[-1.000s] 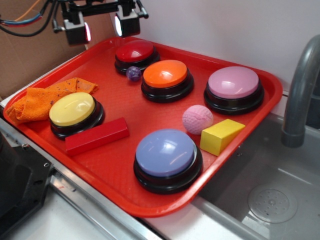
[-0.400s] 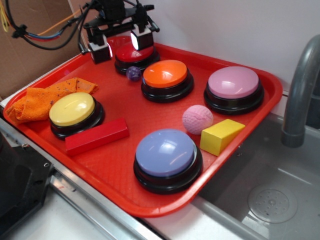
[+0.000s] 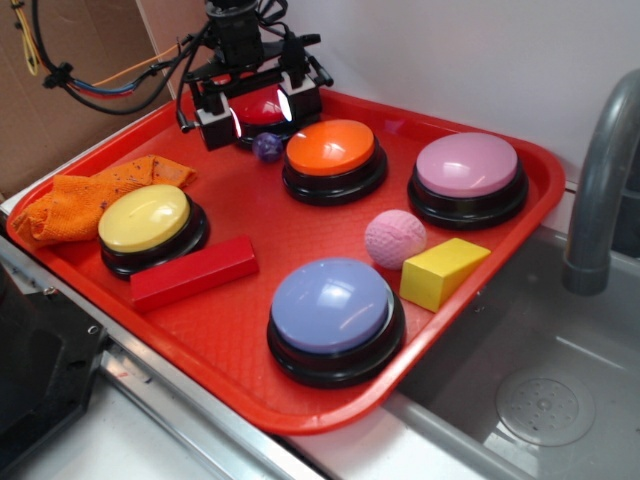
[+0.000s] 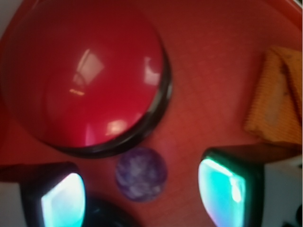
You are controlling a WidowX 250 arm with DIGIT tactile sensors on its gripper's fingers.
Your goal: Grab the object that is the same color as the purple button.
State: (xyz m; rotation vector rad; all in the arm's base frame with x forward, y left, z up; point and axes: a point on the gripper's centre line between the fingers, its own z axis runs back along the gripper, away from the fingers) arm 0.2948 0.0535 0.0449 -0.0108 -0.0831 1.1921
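Observation:
The small dark purple ball (image 3: 267, 146) lies on the red tray (image 3: 250, 230) between the red button (image 3: 262, 108) and the orange button (image 3: 331, 148). My gripper (image 3: 258, 112) hangs open just above it, one finger on each side. In the wrist view the ball (image 4: 141, 173) sits between the two glowing pads (image 4: 221, 191), untouched, with the red button (image 4: 83, 71) beyond it. The purple button (image 3: 330, 305) sits at the tray's front.
A yellow button (image 3: 145, 218), a pink button (image 3: 467, 165), a pink textured ball (image 3: 395, 238), a yellow wedge (image 3: 442, 270), a red block (image 3: 193, 272) and an orange cloth (image 3: 85, 200) share the tray. A sink and grey faucet (image 3: 600, 180) lie to the right.
My gripper has come down and to the right, from above the tray's back left edge to just over the purple ball. It stays open. Nothing on the tray has moved.

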